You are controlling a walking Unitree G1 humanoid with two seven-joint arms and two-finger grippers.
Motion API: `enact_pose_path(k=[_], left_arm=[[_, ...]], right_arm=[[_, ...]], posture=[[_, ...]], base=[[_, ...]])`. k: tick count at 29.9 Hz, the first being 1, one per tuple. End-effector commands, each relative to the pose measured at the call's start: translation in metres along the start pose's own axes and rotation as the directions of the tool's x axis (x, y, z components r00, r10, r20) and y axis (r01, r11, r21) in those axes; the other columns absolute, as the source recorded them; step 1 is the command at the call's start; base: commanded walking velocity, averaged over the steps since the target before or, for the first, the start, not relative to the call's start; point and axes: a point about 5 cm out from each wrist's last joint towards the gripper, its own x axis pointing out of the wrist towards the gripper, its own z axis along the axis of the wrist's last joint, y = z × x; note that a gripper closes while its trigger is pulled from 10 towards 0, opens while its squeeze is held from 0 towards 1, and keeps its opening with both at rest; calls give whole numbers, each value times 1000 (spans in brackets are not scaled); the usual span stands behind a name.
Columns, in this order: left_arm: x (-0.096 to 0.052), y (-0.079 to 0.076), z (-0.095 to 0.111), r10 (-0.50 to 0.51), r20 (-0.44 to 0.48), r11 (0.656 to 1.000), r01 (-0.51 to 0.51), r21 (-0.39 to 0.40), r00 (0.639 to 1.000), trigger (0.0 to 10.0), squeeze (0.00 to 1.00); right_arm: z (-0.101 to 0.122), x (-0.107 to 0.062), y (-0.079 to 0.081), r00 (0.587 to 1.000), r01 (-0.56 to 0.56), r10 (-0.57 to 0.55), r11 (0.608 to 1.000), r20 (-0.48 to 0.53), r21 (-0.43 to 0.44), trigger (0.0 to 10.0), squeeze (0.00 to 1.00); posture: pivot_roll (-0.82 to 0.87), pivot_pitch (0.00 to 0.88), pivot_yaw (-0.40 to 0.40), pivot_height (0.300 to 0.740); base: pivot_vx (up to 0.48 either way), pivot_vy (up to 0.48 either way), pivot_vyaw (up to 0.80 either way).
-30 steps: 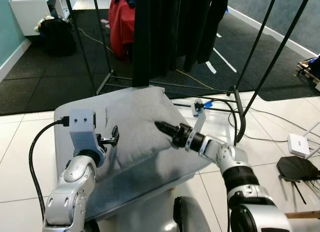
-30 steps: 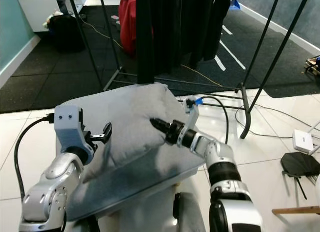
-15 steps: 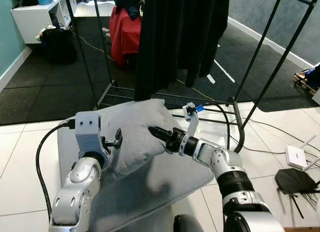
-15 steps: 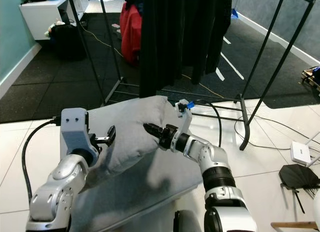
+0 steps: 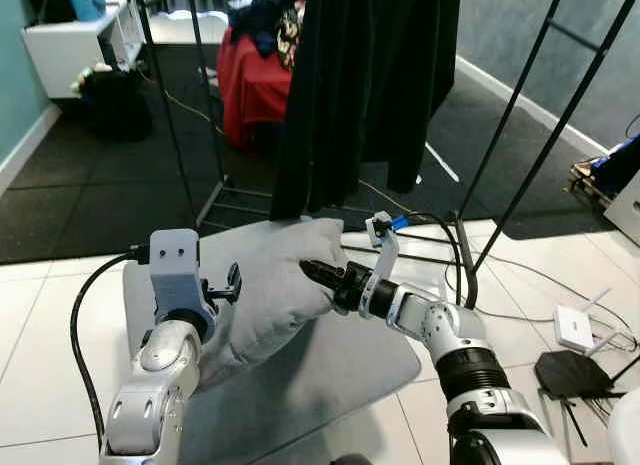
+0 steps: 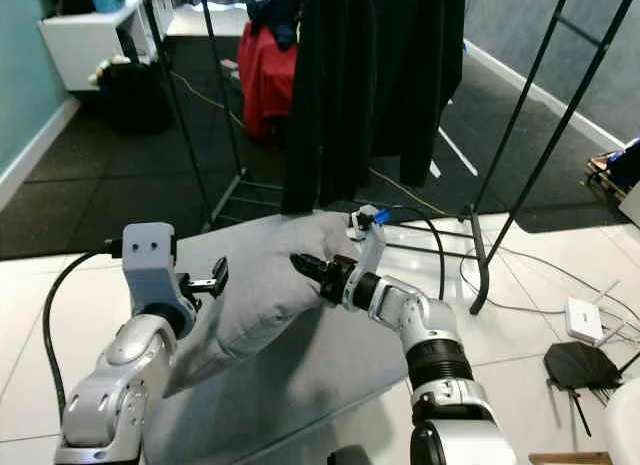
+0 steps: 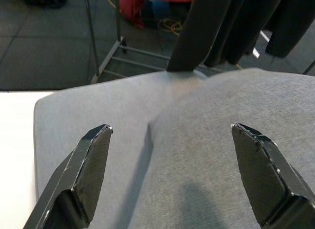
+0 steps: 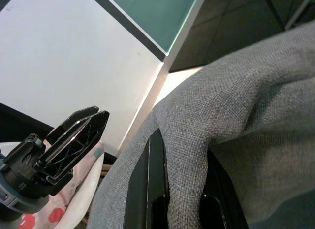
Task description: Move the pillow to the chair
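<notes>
The grey pillow [image 5: 270,285] is held up between both arms, above the grey padded seat, in front of a clothes rack [image 5: 190,105] hung with black garments [image 5: 360,85]. The right gripper [image 5: 318,274] is clenched on a fold at the pillow's right edge. The left gripper [image 7: 172,175] is spread wide, fingers [image 7: 88,160] clear of the pillow's surface.

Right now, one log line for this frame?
phase: carrying | object: grey pillow | right hand: shut on pillow's fold | left hand: open, near pillow's left side | ahead: clothes rack, dark garments
</notes>
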Motion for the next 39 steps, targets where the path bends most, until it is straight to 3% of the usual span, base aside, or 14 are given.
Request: enact_pose_path(k=[1, 10, 13, 14, 15, 17, 23, 27, 37, 38, 39], left_arm=[[-1, -1, -5, -6, -14, 1000, 6, -1, 1000, 10000, 0], [0, 4, -6, 15, -6, 1000, -15, 19, 1000, 10000, 0], [-1, 16, -7, 52, -6, 998, -52, 39, 999, 10000, 0], [-4, 30, -8, 93, -4, 994, -92, 63, 996, 10000, 0], [-4, 30, -8, 93, -4, 994, -92, 63, 996, 10000, 0], [-9, 47, -8, 134, -2, 987, -133, 85, 991, 10000, 0], [-19, 62, -13, 170, -20, 981, -168, 97, 985, 10000, 0], [-24, 60, -21, 168, -64, 985, -164, 59, 984, 10000, 0], [-25, 50, -25, 136, -63, 987, -130, 92, 989, 10000, 0], [-25, 49, -24, 134, -57, 987, -128, 99, 989, 10000, 0], [-24, 47, -23, 126, -46, 987, -121, 101, 991, 10000, 0]], right_arm=[[13, 0, 8, 998, -36, 38, 999, 48, -35, 0, 0], [22, 0, 12, 996, -41, 45, 998, 72, -53, 0, 0], [23, -1, 12, 997, -37, 42, 997, 70, -61, 0, 0], [23, -1, 13, 997, -39, 44, 997, 66, -65, 0, 0], [23, -1, 13, 997, -39, 44, 997, 66, -65, 0, 0], [19, -2, 14, 998, -45, 49, 997, 51, -69, 0, 0], [13, -4, 16, 998, -57, 59, 996, 26, -73, 0, 0], [11, -5, 15, 998, -54, 56, 995, 14, -80, 0, 0], [10, -4, 15, 999, -44, 44, 994, -7, -101, 0, 0], [10, -3, 15, 999, -38, 39, 994, 0, -102, 10000, 0], [10, -3, 14, 1000, -25, 25, 994, 0, -105, 10000, 0]], posture=[[-151, 31, -71, 649], [-153, 35, -72, 687], [-160, 35, -74, 696], [-160, 35, -73, 706], [-160, 35, -73, 706], [-158, 36, -76, 720], [-152, 37, -77, 739], [-154, 34, -79, 740], [-153, 18, -84, 740], [-156, 19, -85, 740], [-156, 20, -86, 740]], base=[[0, 0, 0], [0, 0, 0], [0, 0, 0], [0, 0, 0], [0, 0, 0], [0, 0, 0], [0, 0, 0], [-120, 0, 0], [-447, 0, 0], [0, 0, 0], [0, 0, 0]])
